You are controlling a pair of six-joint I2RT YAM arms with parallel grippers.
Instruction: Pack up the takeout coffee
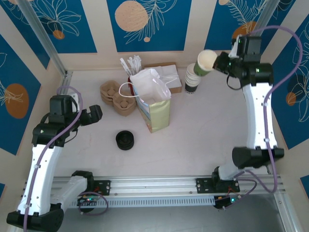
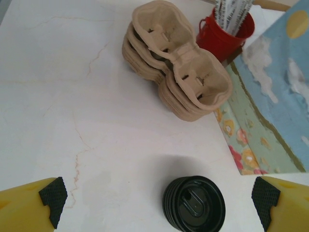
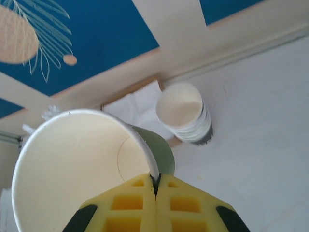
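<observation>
The takeout coffee cup (image 1: 206, 62) hangs tilted in the air at the back right, lidless, cream inside with a white rim and a greenish outer wall. My right gripper (image 1: 220, 63) is shut on its rim. In the right wrist view the cup (image 3: 77, 169) sits at lower left, and the gripper (image 3: 155, 186) pinches the rim wall between its yellow fingers. My left gripper (image 1: 96, 114) is open at the left of the table, apart from the cup. In its wrist view the left gripper (image 2: 159, 197) holds nothing, its pads (image 2: 52, 195) spread wide.
A stack of white cups (image 1: 192, 79) (image 3: 184, 112) stands just below the held cup. A pile of black lids (image 1: 125, 140) (image 2: 194, 204) lies under the left gripper. Mid-table stands an open paper bag (image 1: 153, 104) (image 2: 275, 96), with cardboard cup carriers (image 1: 116, 97) (image 2: 178, 63) and a red pot of sticks (image 2: 224, 31) to its left.
</observation>
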